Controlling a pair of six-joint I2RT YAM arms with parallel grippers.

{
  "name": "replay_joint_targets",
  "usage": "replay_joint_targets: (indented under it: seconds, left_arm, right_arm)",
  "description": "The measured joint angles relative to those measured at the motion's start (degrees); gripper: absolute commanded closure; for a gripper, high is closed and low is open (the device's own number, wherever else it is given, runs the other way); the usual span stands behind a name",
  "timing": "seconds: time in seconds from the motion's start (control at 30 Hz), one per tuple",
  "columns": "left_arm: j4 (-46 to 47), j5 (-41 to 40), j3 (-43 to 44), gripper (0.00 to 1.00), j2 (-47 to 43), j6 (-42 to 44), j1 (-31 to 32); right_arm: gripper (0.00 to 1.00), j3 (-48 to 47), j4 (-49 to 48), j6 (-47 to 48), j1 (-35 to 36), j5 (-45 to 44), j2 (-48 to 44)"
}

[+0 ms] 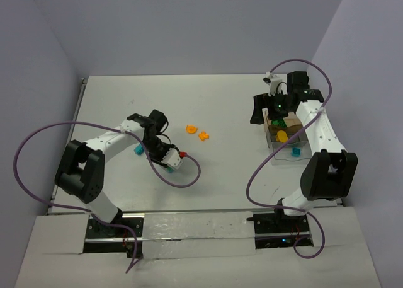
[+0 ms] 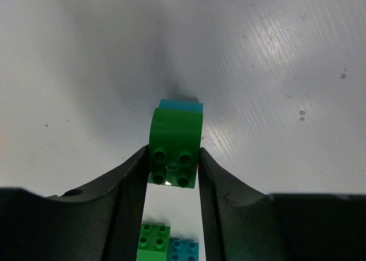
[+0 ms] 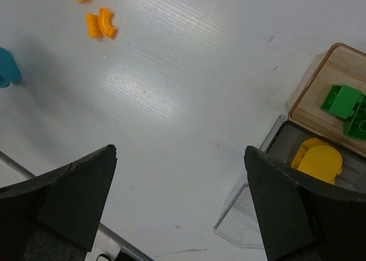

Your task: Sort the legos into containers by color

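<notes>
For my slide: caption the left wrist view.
Left gripper grips a green brick with a teal brick behind it.

White table (image 1: 220, 105) here. Near the middle there's a round orange lego (image 1: 191, 128) with an orange arch (image 1: 204, 135) just beside it, and a teal lego (image 1: 138, 150) off to the left. Tan box (image 3: 318, 113) and clear box (image 3: 237, 218) sit touching on the right side.

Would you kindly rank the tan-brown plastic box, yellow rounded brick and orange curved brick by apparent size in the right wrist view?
1. Tan-brown plastic box, though cropped.
2. Yellow rounded brick.
3. Orange curved brick; it lies farther off, so real size unsure.
</notes>
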State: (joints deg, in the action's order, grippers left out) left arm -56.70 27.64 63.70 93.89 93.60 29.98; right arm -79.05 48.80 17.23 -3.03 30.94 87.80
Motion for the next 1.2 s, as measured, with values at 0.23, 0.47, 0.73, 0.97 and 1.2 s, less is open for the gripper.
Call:
replay_joint_targets:
  seconds: [0.23, 0.47, 0.73, 0.97, 1.2]
  left_arm:
    - [0.25, 0.0, -0.03, 0.98, 0.0, -0.63, 0.04]
    - [-2.68, 4.74, 11.35, 1.0, 4.3, -15.62, -0.56]
    - [3.88, 23.77, 25.43, 1.0, 2.54, -50.41, -5.87]
    - [24.85, 34.52, 18.57, 1.0, -3.56, -84.24, -7.1]
    - [41.12, 40.18, 14.16, 1.0, -4.27, -103.11, -7.91]
  right_arm:
    - [0.0, -0.03, 0.14, -0.06, -0.01, 0.43, 0.03]
    - [0.0, -0.46, 0.17, -1.14, 0.45, 7.97, -0.64]
    - [0.0, -0.48, 0.73, 0.79, 5.1, 14.68, -4.03]
    - [0.0, -0.87, 1.58, 2.1, 18.12, 17.61, -6.72]
    - [0.0, -4.87, 3.03, 1.79, 23.67, 21.3, -8.0]
